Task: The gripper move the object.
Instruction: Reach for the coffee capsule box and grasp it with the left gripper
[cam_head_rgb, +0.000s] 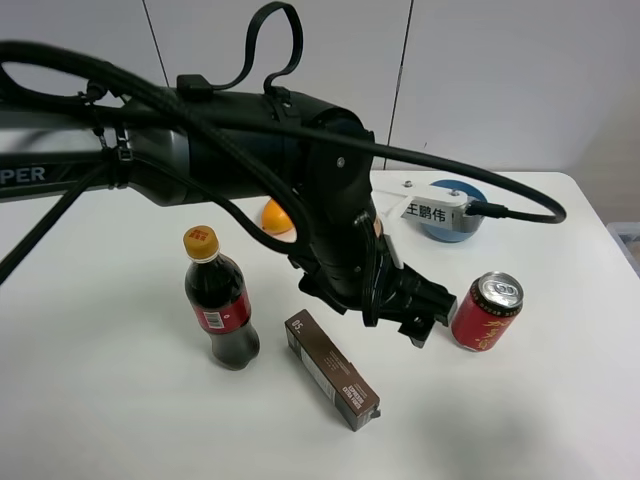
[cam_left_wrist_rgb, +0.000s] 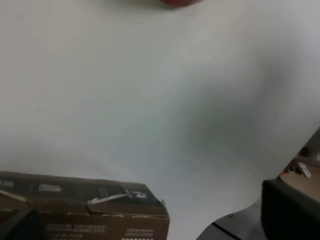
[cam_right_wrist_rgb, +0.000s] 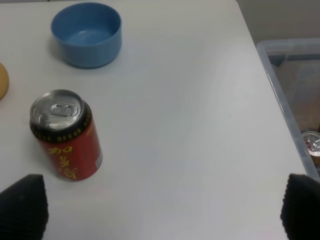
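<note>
A white table (cam_head_rgb: 100, 400) stands before pale wall panels (cam_head_rgb: 500, 80); at left a bottle (cam_head_rgb: 220, 305) of dark cola stands upright, and the brown carton (cam_head_rgb: 330, 370) lies flat just beside it. The left gripper (cam_head_rgb: 425, 312) hangs between carton and red can (cam_head_rgb: 487, 310), touching neither, and its fingers are mostly open; behind sits a blue bowl (cam_head_rgb: 452, 233). The right gripper (cam_right_wrist_rgb: 162, 207) is spread wide.

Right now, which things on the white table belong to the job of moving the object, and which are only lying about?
For the job: the black two-fingered left gripper; the long dark-brown rectangular carton.
Lying about: the plastic cola bottle with a yellow cap; the red metal drink can; the round blue bowl; the round orange fruit.
</note>
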